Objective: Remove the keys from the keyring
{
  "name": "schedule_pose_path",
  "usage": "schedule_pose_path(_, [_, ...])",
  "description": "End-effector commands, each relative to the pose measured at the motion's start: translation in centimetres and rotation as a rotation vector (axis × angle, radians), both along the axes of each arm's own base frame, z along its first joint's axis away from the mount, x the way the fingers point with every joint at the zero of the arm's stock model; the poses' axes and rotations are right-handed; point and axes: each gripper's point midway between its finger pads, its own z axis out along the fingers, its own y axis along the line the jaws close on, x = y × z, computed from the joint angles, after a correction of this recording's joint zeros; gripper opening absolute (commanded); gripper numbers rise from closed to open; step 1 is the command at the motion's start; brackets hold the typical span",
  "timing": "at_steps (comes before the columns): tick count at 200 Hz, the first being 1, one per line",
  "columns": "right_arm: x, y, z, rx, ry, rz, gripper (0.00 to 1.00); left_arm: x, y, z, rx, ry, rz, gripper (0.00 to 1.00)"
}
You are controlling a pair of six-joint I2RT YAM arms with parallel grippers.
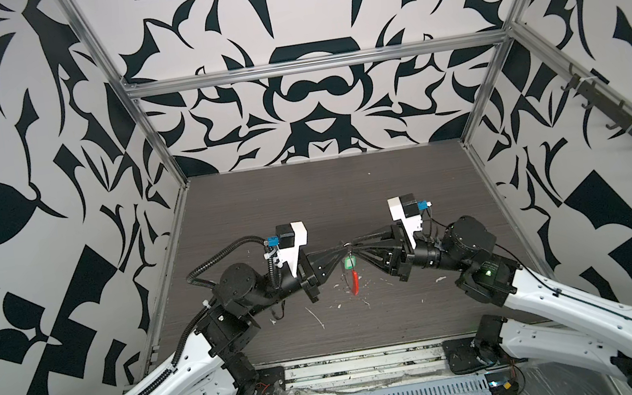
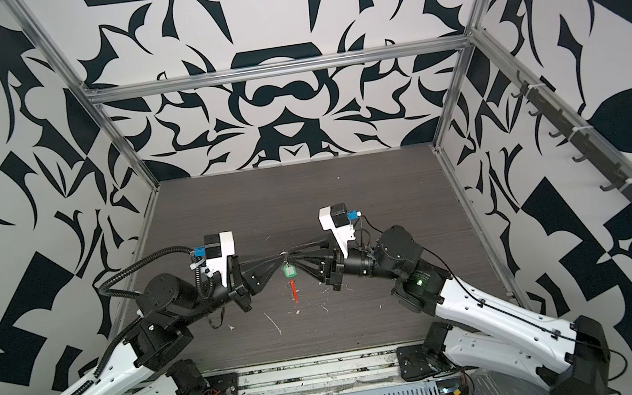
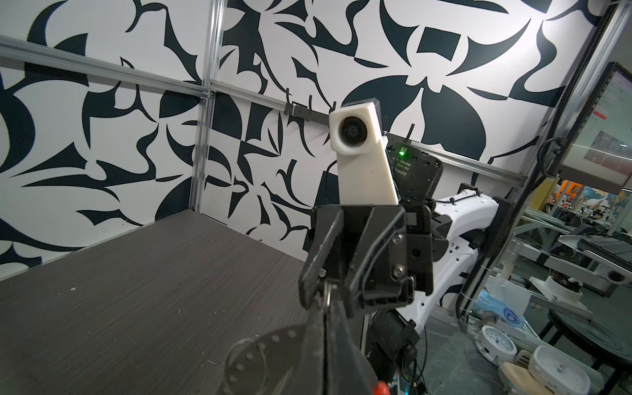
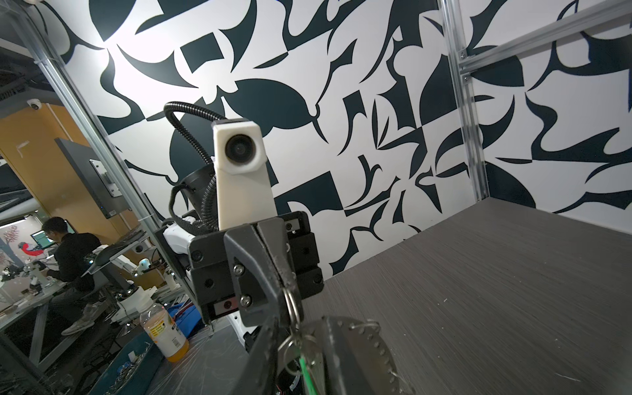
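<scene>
- The keyring (image 1: 355, 283) hangs in the air between the two arms, over the near middle of the table (image 1: 307, 208). It is clear of the surface.
- Its red sleeve (image 2: 295, 291) is the lowest part and points down. The thin wire of the loop is hard to follow in both top views.
- The green tag (image 1: 348, 263) hangs just above the sleeve, white window towards the camera, right under the spot where the claws meet.
- At the top of the bunch is a small split ring (image 4: 291, 305). Below it, close to the right wrist lens and blurred, hang a second small ring and the tag's green edge (image 4: 305, 371).
- The left gripper (image 1: 343, 247) reaches in level from the left. Its jaws are pressed together on the split ring, and the bunch dangles from it.
- The right gripper (image 3: 330, 297) comes in level from the other side, tip to tip with the left. Its jaws stand a little apart, with the split ring (image 3: 327, 290) in the gap. I cannot tell whether either pad touches it.
- White scraps (image 1: 316, 316) lie on the table nearer the arm bases, below the bunch and to either side of it.
</scene>
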Motion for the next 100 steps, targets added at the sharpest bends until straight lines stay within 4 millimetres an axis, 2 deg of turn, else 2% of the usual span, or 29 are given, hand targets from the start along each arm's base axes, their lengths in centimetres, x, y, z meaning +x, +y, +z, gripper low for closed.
schedule_pose_path(1, [-0.7, -0.4, 3.3, 0.079, -0.060, 0.015, 0.20, -0.1, 0.3, 0.8, -0.038, -0.019, 0.004, 0.00])
schedule_pose_path(21, [-0.7, -0.3, 3.4, 0.078, -0.059, 0.020, 0.14, 0.0, 0.3, 0.7, -0.037, -0.017, 0.006, 0.00])
schedule_pose_path(42, [-0.8, -0.3, 3.4, 0.076, -0.061, 0.023, 0.00, -0.1, 0.2, 0.7, -0.034, -0.014, 0.003, 0.00])
schedule_pose_path(71, [-0.4, -0.3, 2.9, 0.009, -0.055, -0.006, 0.00, 0.1, 0.3, 0.4, -0.015, 0.009, 0.010, 0.00])
schedule_pose_path(89, [0.0, -0.6, 2.3, -0.057, -0.050, -0.041, 0.00, 0.1, 0.6, 0.1, 0.001, 0.027, 0.024, 0.21])
schedule_pose_path(100, [0.0, -0.7, 2.0, -0.111, -0.053, -0.054, 0.00, 0.0, 1.0, 0.1, 0.010, 0.034, 0.034, 0.30])
